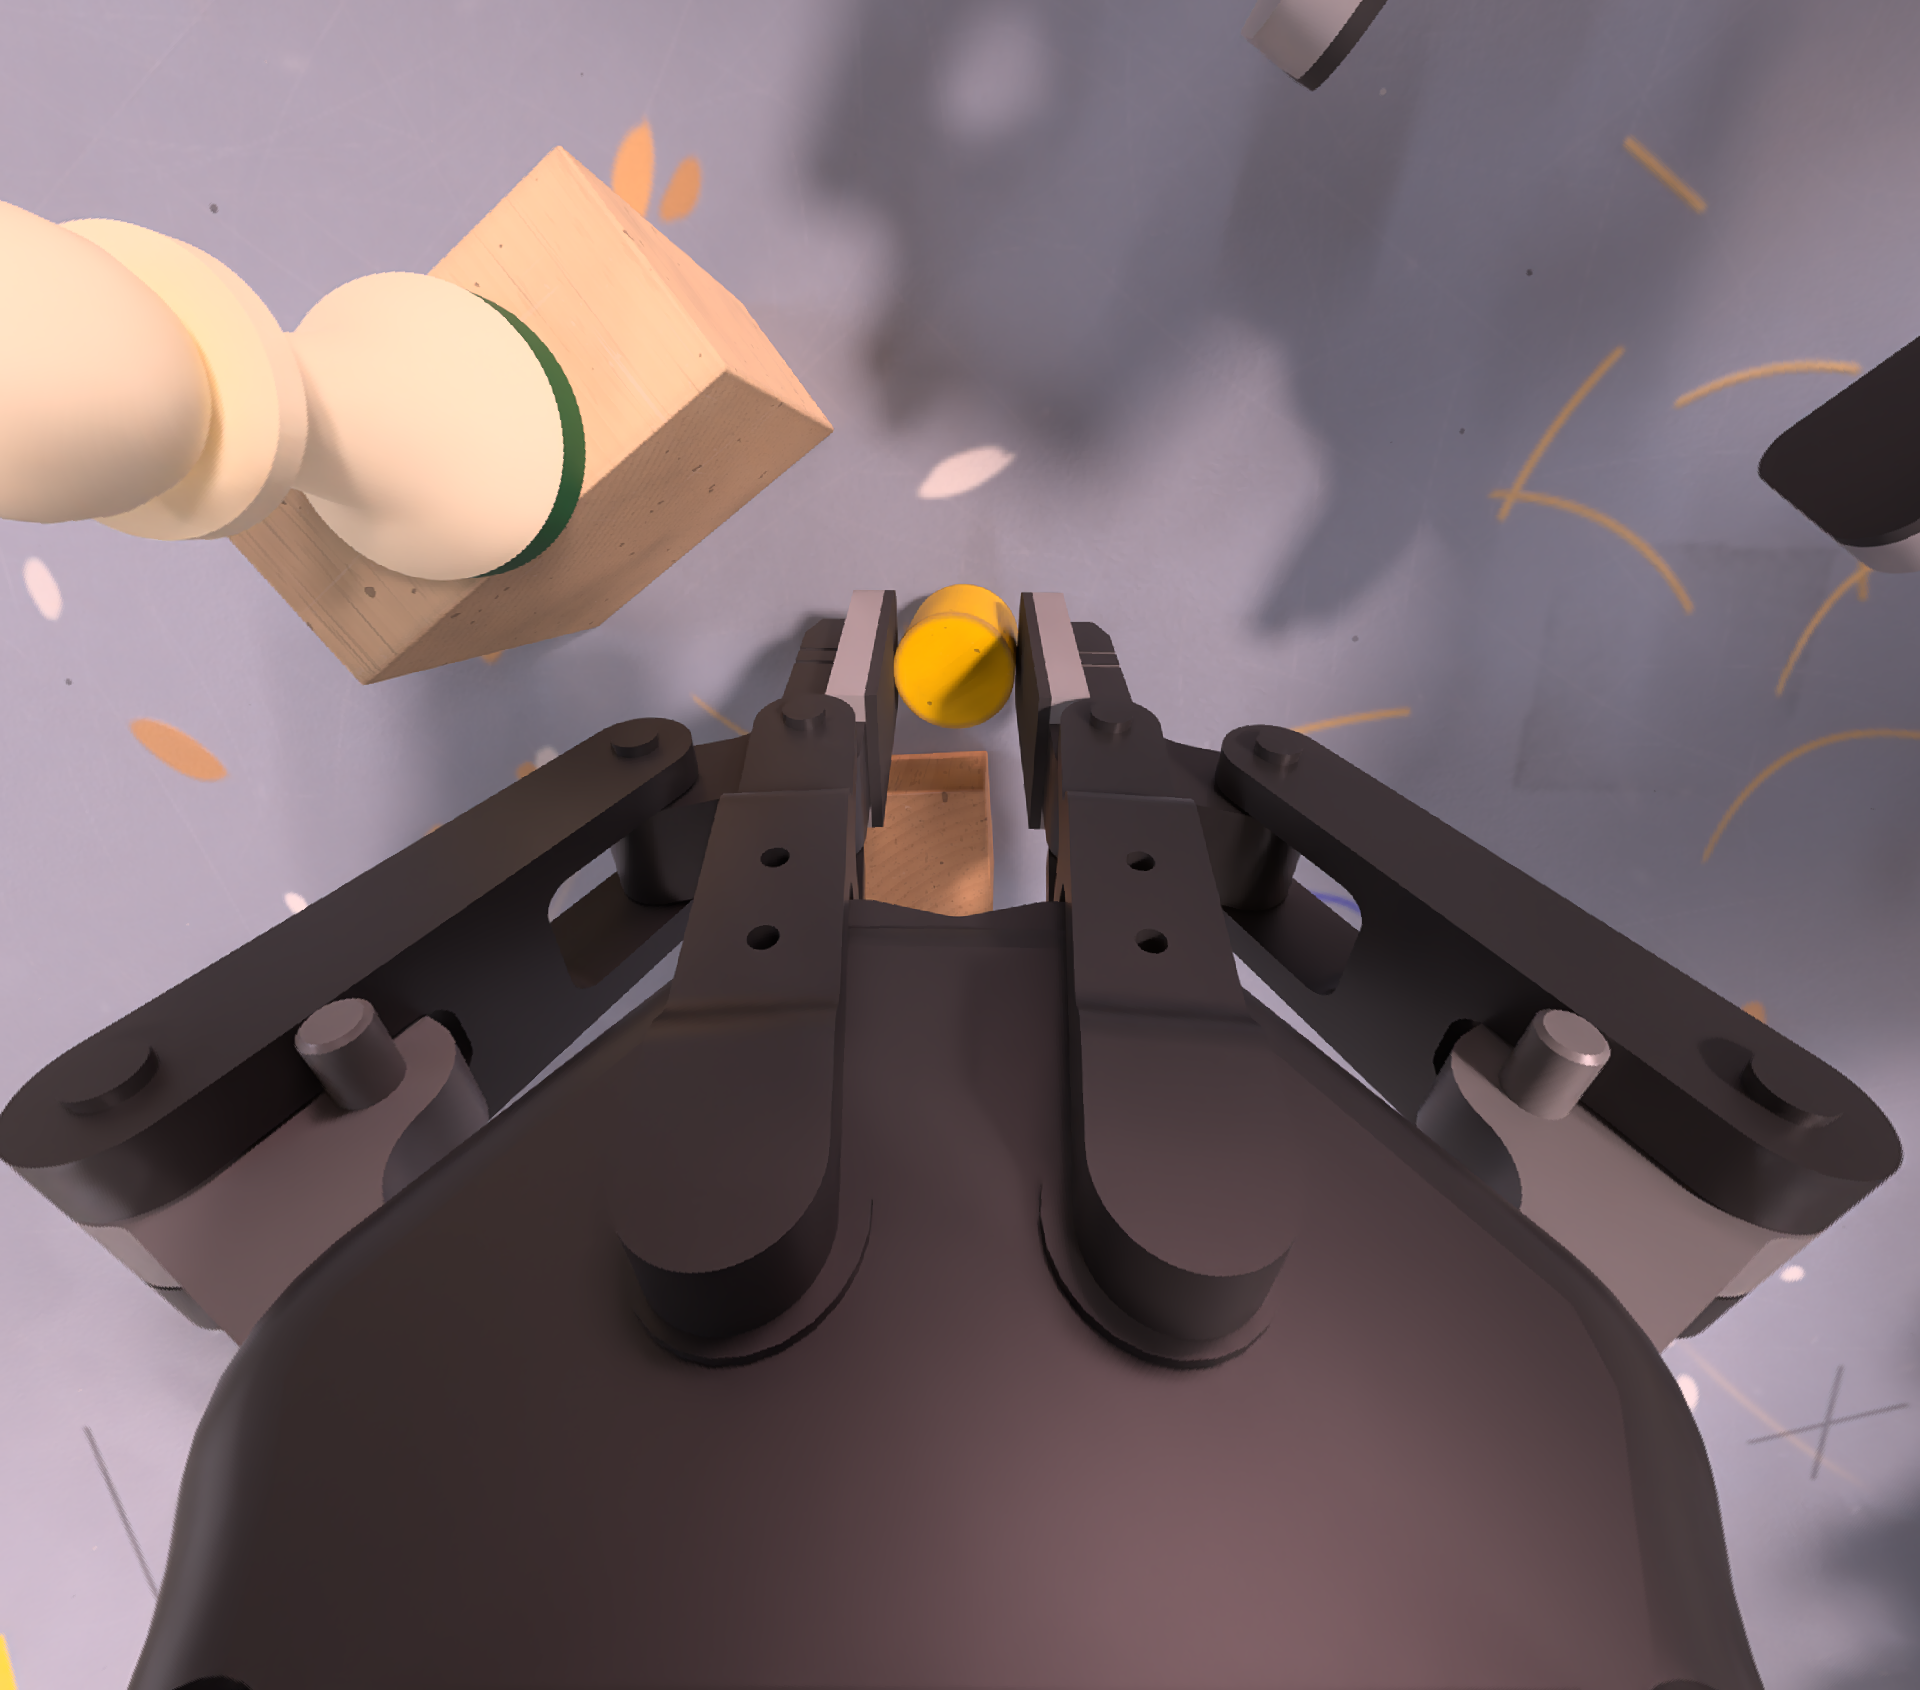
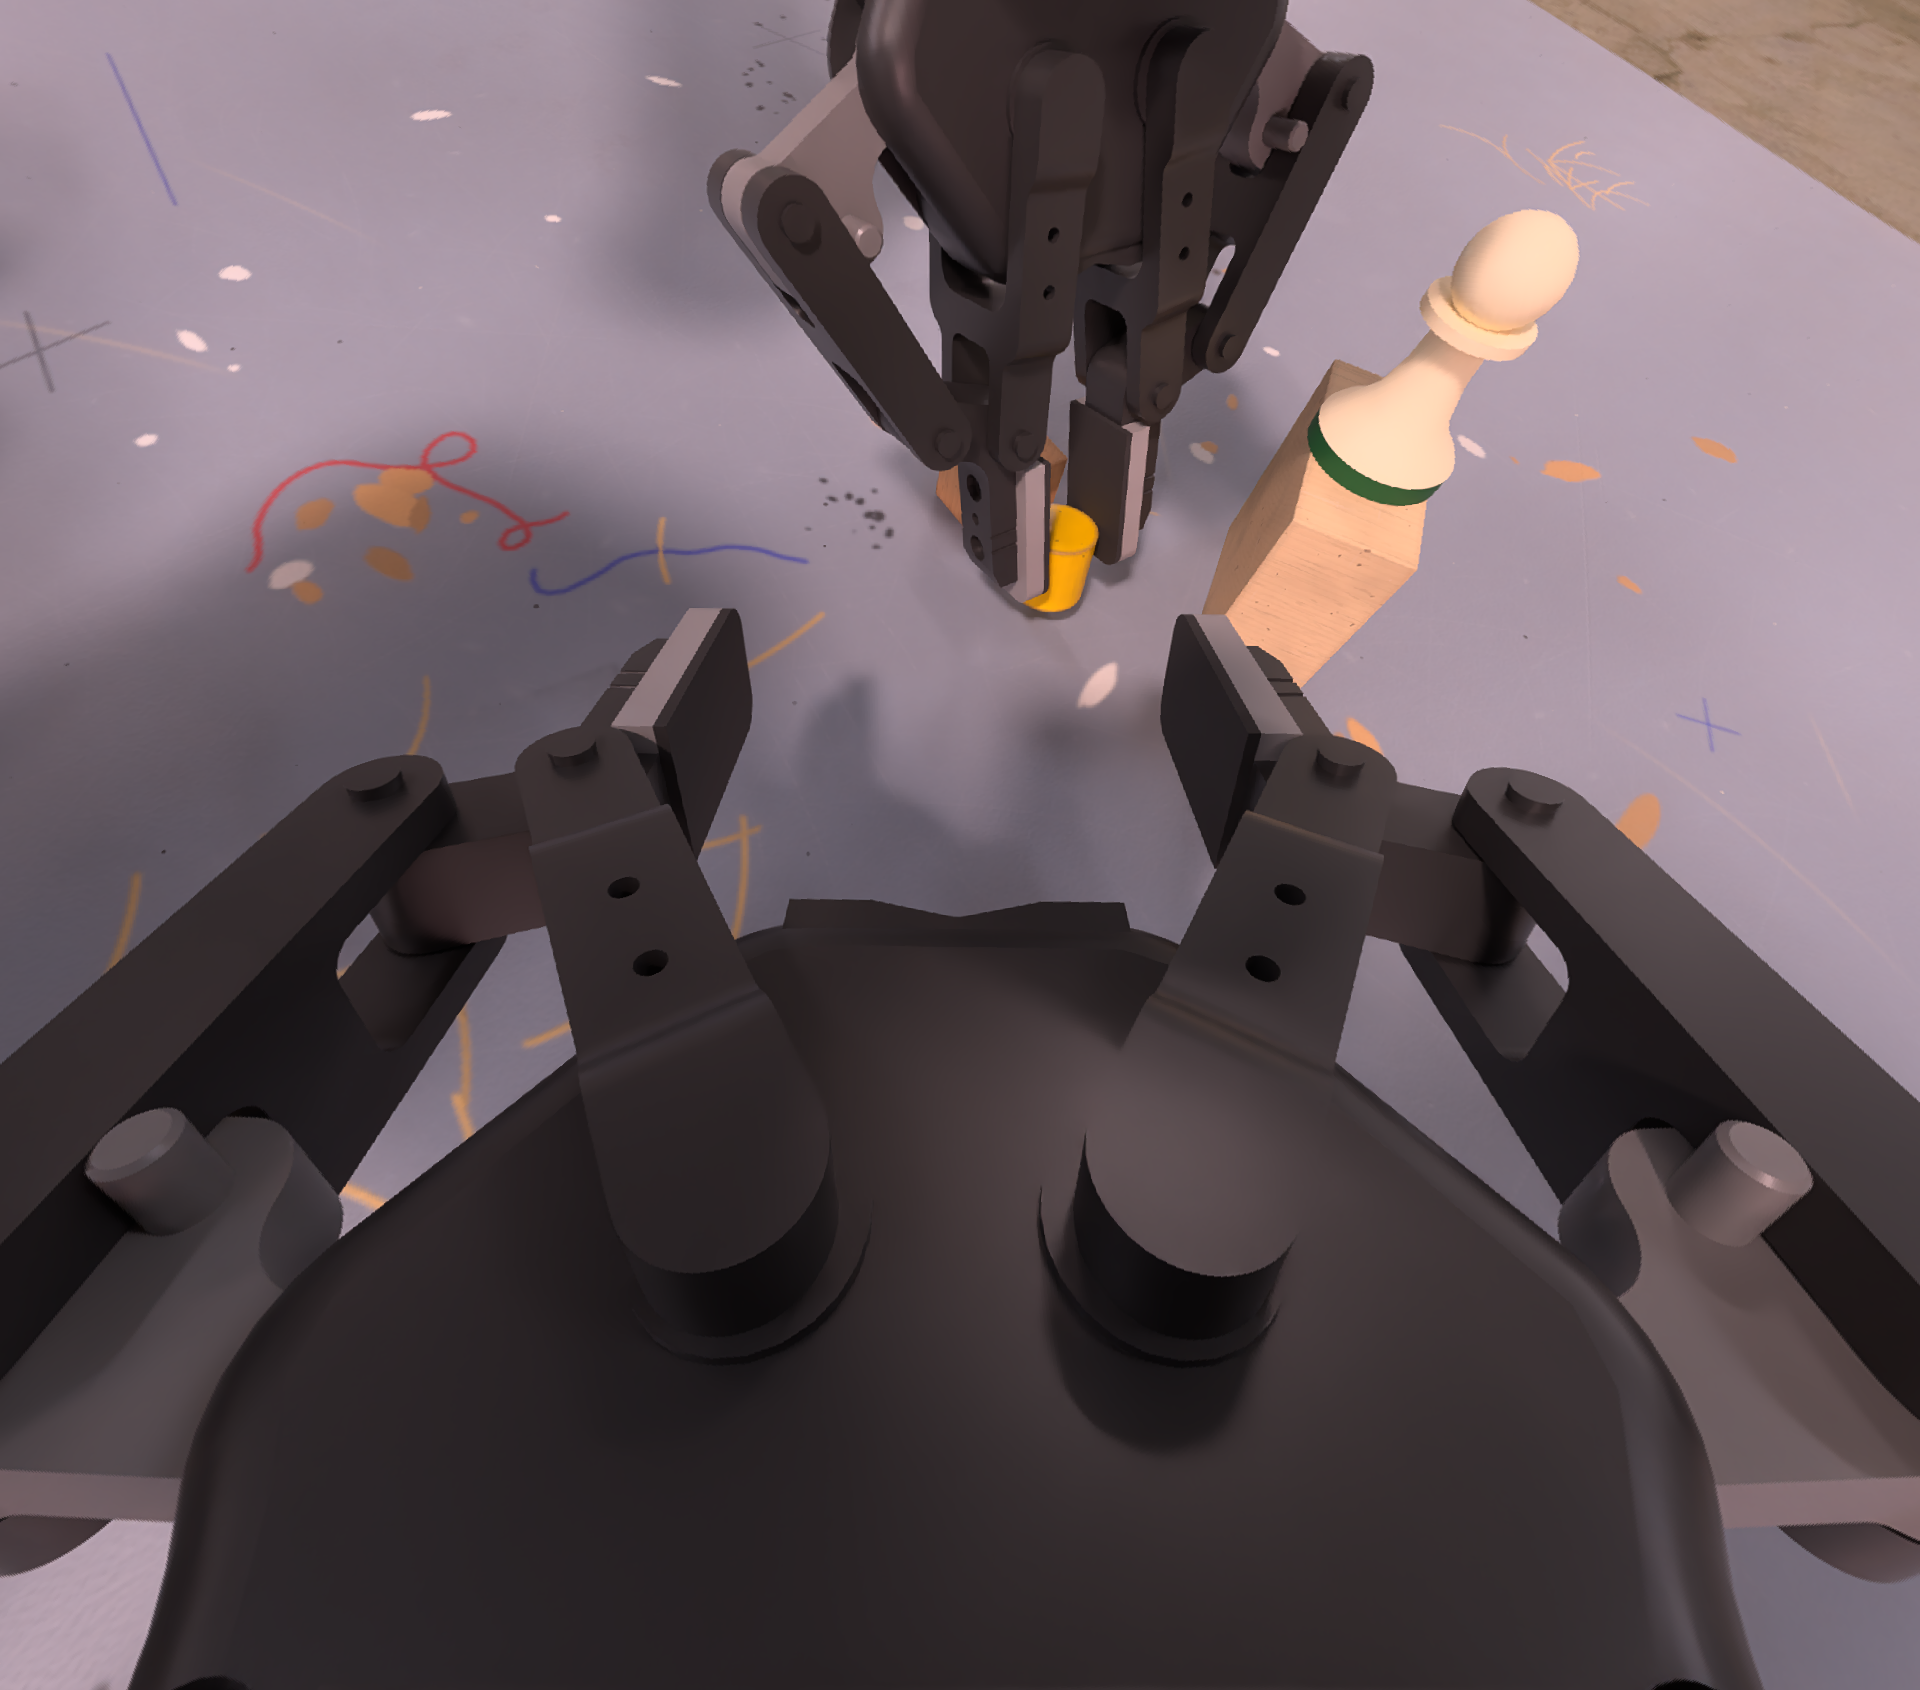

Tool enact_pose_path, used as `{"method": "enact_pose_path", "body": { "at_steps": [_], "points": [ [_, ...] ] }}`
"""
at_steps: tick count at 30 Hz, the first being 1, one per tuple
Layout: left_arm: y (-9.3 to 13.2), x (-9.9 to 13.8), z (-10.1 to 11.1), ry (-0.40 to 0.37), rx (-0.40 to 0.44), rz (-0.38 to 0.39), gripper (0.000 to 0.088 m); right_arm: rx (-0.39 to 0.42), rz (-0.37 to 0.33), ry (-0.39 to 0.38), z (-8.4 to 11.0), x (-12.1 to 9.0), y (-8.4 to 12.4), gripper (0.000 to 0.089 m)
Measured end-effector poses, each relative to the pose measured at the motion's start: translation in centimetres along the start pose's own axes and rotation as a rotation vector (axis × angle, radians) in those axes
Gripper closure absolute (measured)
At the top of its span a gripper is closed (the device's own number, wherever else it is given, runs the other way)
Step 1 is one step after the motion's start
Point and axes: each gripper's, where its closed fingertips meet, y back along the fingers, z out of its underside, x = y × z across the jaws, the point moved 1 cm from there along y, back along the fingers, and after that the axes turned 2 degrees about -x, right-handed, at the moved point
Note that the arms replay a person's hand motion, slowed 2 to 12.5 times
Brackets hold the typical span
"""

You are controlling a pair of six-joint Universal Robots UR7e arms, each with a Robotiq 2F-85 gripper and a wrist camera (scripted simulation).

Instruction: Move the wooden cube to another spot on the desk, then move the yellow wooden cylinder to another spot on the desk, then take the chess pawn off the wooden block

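Now my left gripper (image 1: 956, 653) pinches the cylinder (image 1: 954, 655) beside the block (image 1: 582, 435); right gripper (image 2: 956, 705) open. Swinging blockward risks toppling the pawn (image 1: 312, 414).

The wooden block (image 1: 634, 435) shows pale, matt grain with small specks, the chess pawn (image 2: 1455, 383) looks smooth and cream, and the yellow wooden cylinder (image 1: 954, 669) is smoothly painted.
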Motion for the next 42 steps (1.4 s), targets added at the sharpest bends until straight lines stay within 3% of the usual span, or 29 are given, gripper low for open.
{"method": "enact_pose_path", "body": {
  "at_steps": [24, 26, 31, 42],
  "points": [
    [-0.1, 0.2, 0.2, -0.025, 0.012, -0.019, 0.0673, -0.008, -0.002, -0.003, 0.2, 0.0, -0.1, 0.0192],
    [0.2, 0.3, 0.2, -0.023, 0.022, -0.018, 0.0592, -0.009, -0.002, -0.004, 0.2, 0.0, -0.2, 0.0192],
    [1.3, 0.4, 0.0, -0.012, 0.067, -0.017, 0.048, -0.009, 0.001, -0.008, 0.2, 0.1, -0.2, 0.0192],
    [6.2, -0.4, 0.3, 0.072, 0.256, -0.069, 0.0459, 0.001, 0.037, -0.033, 0.0, 0.9, -0.1, 0.0217]
  ]
}}
